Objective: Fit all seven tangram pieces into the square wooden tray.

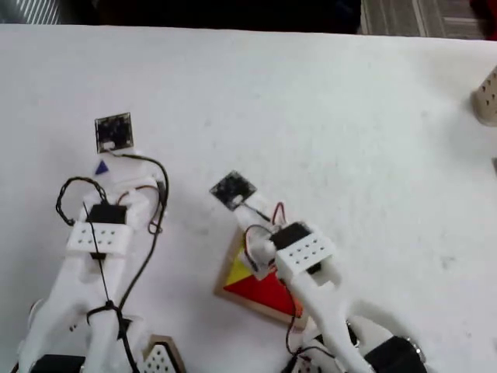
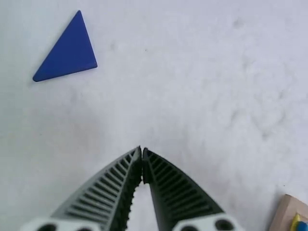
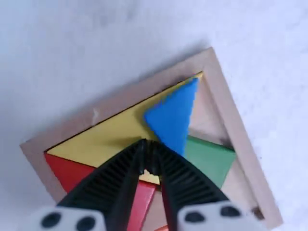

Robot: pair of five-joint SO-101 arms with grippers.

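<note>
Both grippers closed and empty over the white tabletop (image 1: 349, 116).
The left gripper (image 2: 142, 166), fingertips together, hangs near a dark blue triangle (image 2: 67, 50) lying at the tabletop's 9 o'clock. At 6 o'clock, the right gripper (image 3: 147, 161) is above the square wooden tray (image 3: 224, 101) holding yellow (image 3: 103, 137), red (image 3: 72, 168), green (image 3: 209, 161) and light blue (image 3: 173, 115) pieces.

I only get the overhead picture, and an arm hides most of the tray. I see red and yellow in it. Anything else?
Observer: Yes, a green piece and a blue piece lie in the tray too.
Operator: Is the hand over it holding something?
Observer: No, the right hand is shut on nothing.
Operator: And the other hand?
Observer: The left hand is shut too; the blue triangle lies on the table ahead of it, untouched.
</note>
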